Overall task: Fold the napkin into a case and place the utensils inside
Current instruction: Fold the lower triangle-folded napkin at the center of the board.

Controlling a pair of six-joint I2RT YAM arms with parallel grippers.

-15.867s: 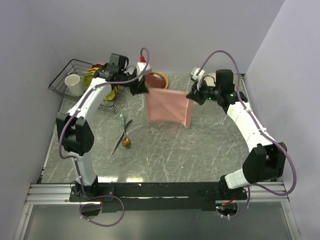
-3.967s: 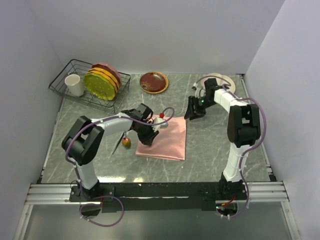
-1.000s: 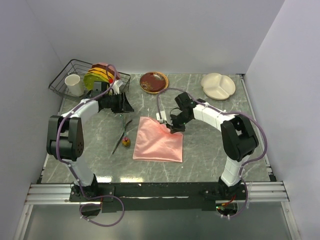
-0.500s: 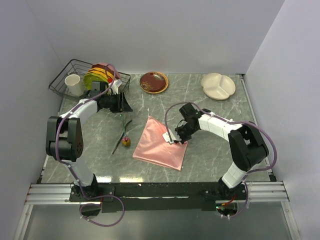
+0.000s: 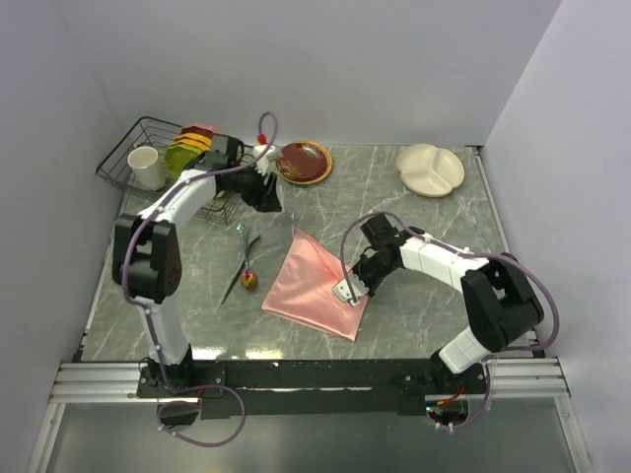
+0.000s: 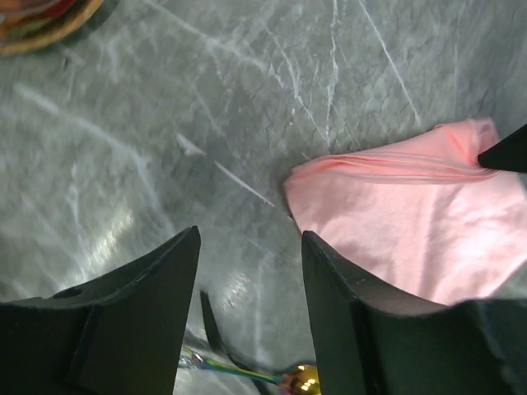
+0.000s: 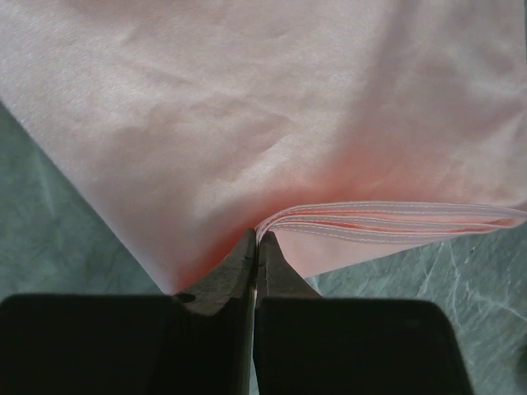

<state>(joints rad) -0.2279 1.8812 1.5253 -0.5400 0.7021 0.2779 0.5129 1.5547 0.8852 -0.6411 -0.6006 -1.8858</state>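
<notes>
The salmon-pink napkin lies folded in a skewed, roughly diamond shape on the marble table. My right gripper is shut on its stacked hemmed edges at the near right side; the right wrist view shows the jaws pinched on those layers of napkin. My left gripper hovers open over bare table behind the napkin. In the left wrist view the left gripper holds nothing, with the napkin to its right. The utensils lie left of the napkin, one gold head showing.
A wire dish rack with a cup and stacked plates stands at the back left. A red-brown plate and a cream divided plate sit along the back edge.
The right gripper has pulled the napkin's right edge toward the near side, skewing the cloth. The left arm has swung right, away from the rack, and its jaws have widened.
</notes>
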